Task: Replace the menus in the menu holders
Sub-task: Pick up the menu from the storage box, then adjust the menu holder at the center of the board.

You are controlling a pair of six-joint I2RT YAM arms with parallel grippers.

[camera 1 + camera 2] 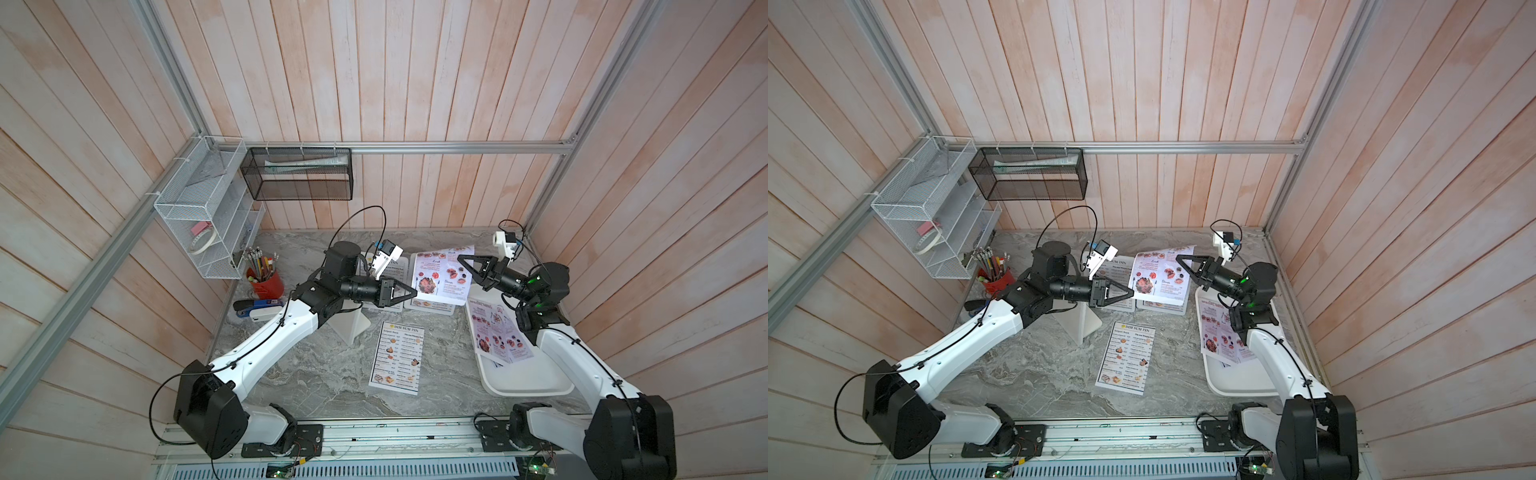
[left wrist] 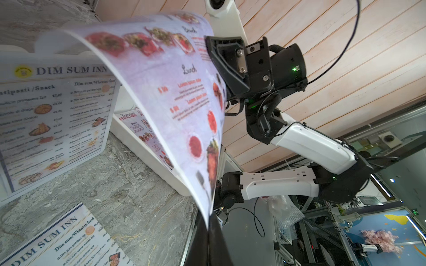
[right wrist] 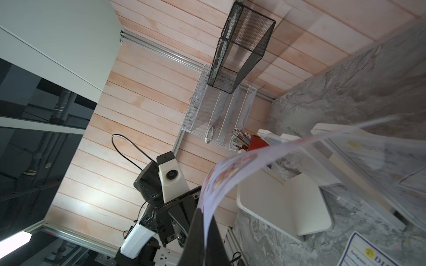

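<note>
Hanging between the two claws, the lilac menu (image 1: 441, 275) was up off the table (image 1: 316, 374) at the far middle of the scene. It bowed over the middle stand (image 1: 432, 312), whose white menu (image 1: 430, 305) peeped out below the sheet's near edge. The left claw (image 1: 412, 292) had its tips closed on the sheet's near left corner, and the right claw (image 1: 461, 258) was clamped on the far right edge (in each wrist view the paper ran straight down between the dark fingers). A loose white sheet (image 1: 397, 357) lay flat nearer the middle of the table. A second stand (image 1: 353, 328) lay to its left with its wedge back up, and more lilac sheets (image 1: 500, 338) rested on the tray (image 1: 528, 384) at the right. Judged by the deep curve it took between the grips, the lilac menu was light and limp, with no stiffness to push against. It would likely sag and buckle if shoved edge-first, and a hard pull between the claws could crease or tear it. Its surface looked smooth, so a shallow pinch might slip. The best hold seemed to be right at the margins, on opposite corners, keeping it gently taut so that one straight edge could be led into the stand's slot. The white menu there apparently had to come out first.
</note>
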